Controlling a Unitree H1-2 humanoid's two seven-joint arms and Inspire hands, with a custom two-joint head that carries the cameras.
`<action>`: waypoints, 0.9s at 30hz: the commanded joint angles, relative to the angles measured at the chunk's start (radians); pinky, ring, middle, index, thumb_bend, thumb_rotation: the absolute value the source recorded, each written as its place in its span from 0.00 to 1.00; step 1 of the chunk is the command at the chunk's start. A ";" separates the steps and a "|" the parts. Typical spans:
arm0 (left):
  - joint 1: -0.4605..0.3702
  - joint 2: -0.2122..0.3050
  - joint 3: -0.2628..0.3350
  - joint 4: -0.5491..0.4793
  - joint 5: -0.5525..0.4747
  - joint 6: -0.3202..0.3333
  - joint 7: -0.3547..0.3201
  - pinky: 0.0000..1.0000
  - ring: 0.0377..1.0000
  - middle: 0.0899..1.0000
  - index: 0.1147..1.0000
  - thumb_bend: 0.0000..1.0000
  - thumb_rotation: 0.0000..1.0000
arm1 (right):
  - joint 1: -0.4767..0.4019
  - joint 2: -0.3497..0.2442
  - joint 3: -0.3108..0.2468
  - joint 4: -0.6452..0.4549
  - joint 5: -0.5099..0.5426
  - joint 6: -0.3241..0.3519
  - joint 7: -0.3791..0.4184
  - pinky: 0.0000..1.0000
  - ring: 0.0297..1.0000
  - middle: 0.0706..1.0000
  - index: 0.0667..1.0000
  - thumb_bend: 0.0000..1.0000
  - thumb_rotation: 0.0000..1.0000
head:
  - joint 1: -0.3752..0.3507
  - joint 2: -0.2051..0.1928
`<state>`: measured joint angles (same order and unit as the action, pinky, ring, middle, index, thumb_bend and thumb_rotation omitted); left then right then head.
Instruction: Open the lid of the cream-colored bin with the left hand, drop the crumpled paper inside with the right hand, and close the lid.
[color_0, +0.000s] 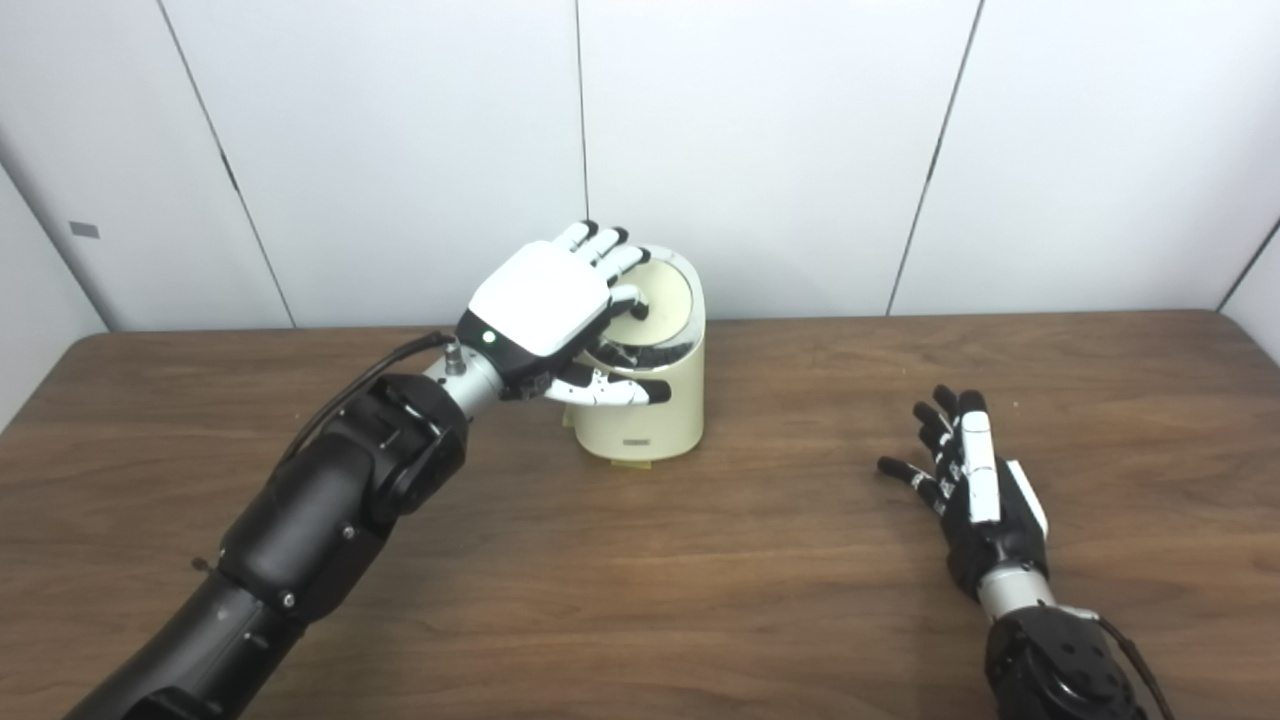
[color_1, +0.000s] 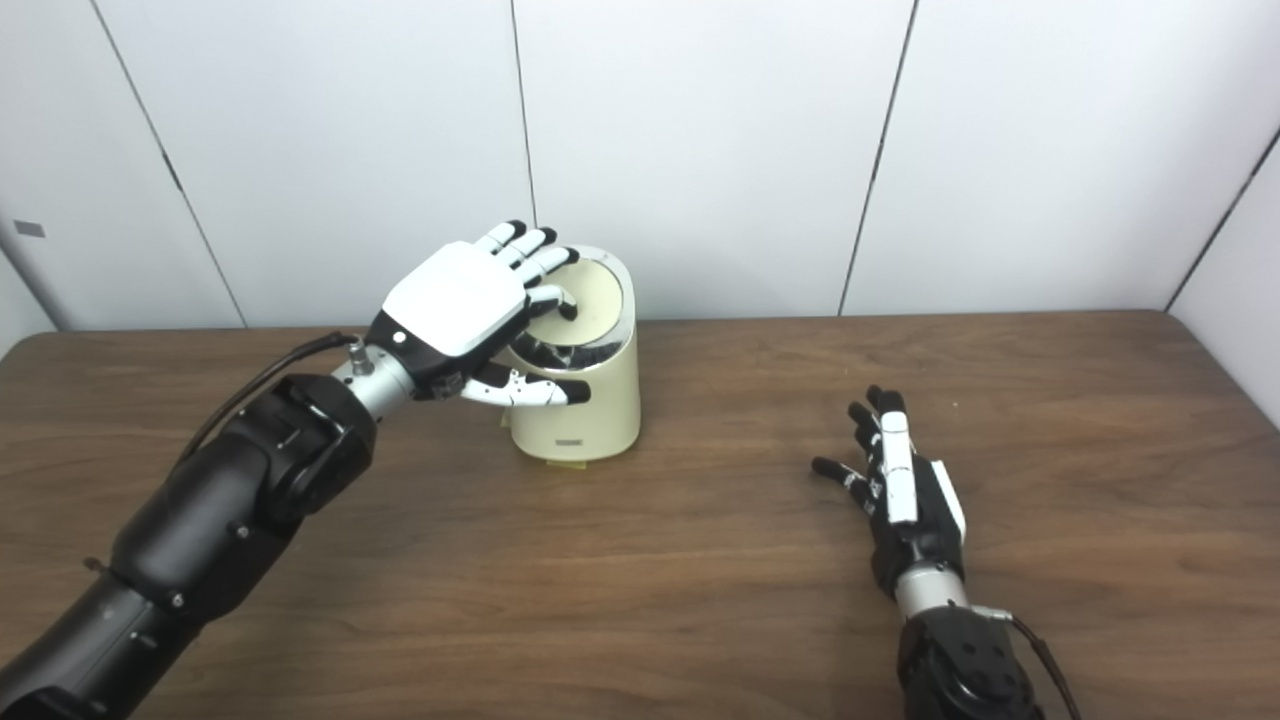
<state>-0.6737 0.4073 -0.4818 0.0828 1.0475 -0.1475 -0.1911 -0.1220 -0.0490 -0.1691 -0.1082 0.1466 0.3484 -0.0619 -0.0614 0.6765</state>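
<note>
The cream-colored bin (color_0: 650, 410) stands upright at the back middle of the table. Its round lid (color_0: 668, 295) with a shiny rim sits tilted, and the rim looks dark along its near edge. My left hand (color_0: 545, 300) lies over the lid, fingers spread on the disc and thumb (color_0: 610, 390) stretched across the bin's front; it grips nothing. My right hand (color_0: 975, 480) hovers above the table to the right of the bin, open and empty, fingers pointing away from me. No crumpled paper shows in either view.
The brown wooden table (color_0: 700, 580) runs up to a white panelled wall (color_0: 780, 150) just behind the bin. My left forearm (color_0: 330, 500) crosses the table's left half. A small yellowish scrap (color_0: 625, 462) peeks out under the bin's base.
</note>
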 joint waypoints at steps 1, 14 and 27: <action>-0.017 0.007 0.018 -0.012 -0.022 -0.019 0.014 0.99 0.97 0.90 0.69 0.54 0.96 | -0.017 -0.017 -0.004 -0.007 -0.008 0.004 -0.002 0.96 0.99 0.94 0.97 0.56 1.00 | -0.001 0.001; -0.010 -0.036 0.240 -0.163 -0.240 0.088 -0.040 0.84 0.92 0.90 0.83 0.48 1.00 | 0.001 -0.052 0.057 -0.005 -0.079 -0.019 0.018 0.92 0.97 0.94 0.98 0.53 1.00 | 0.001 -0.001; 0.308 -0.232 0.441 -0.409 -0.525 0.322 -0.003 0.89 0.94 0.92 0.89 0.39 0.96 | -0.001 -0.044 0.071 -0.016 -0.069 -0.079 0.036 0.89 0.93 0.92 0.94 0.59 0.99 | 0.008 0.004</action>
<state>-0.3267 0.1736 -0.0610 -0.2867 0.5540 0.1710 -0.2322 -0.1096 -0.0996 -0.0943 -0.1071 0.0666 0.3013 -0.0348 -0.0522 0.6796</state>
